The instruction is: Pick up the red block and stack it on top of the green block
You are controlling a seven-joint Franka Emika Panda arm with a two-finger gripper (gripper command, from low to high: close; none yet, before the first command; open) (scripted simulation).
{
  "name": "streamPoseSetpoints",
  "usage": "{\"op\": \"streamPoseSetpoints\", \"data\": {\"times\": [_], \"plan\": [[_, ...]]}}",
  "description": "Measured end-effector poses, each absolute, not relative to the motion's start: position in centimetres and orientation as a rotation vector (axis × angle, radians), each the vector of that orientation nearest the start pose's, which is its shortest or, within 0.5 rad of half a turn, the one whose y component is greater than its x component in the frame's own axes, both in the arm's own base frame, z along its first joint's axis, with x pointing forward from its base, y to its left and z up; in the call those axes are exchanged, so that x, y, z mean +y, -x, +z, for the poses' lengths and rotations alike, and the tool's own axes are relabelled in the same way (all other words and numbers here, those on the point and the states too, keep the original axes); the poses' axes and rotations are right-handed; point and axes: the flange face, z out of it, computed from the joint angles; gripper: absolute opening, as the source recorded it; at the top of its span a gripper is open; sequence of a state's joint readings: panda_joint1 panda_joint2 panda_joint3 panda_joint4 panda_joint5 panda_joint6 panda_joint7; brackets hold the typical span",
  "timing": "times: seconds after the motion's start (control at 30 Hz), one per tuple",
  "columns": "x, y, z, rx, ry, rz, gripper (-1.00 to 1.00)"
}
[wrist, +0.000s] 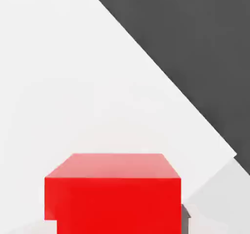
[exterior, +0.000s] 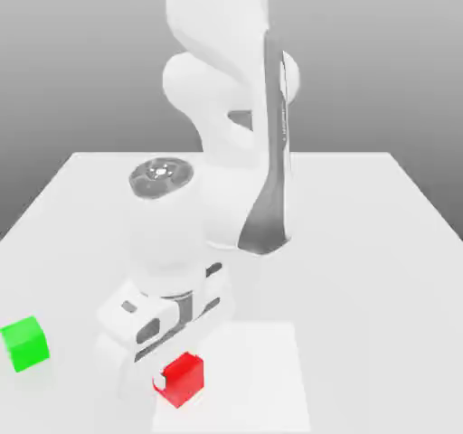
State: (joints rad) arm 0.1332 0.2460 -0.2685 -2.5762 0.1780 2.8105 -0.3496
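Red block in the grip, low in the frame, green block off to the side.
In the exterior view, the red block is at lower centre, by the pale square; the gripper is closed on it, the fingers only as far apart as the block. Whether it touches the surface I cannot tell. The green block sits at lower left, well apart, on the white table. Farther back, the arm rises through upper centre.

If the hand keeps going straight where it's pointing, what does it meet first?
Likely the red block, already at the fingertips; past it, probably the tabletop, though depth is unclear.
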Motion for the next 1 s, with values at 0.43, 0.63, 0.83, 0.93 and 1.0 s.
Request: {"op": "streamPoseSetpoints", "data": {"times": [0.43,0.63,0.83,0.93,1.0], "plan": [[-29.8,-36.8,23.1,0.318,3.126,-0.001,-1.0],[-31.2,-35.9,18.4,0.347,3.122,0.001,1.0],[-31.2,-35.9,18.5,0.347,3.123,-0.001,1.0],[-31.3,-36.1,21.3,0.344,3.125,-0.005,1.0],[-31.2,-36.0,23.3,0.346,3.123,-0.004,1.0]]}}
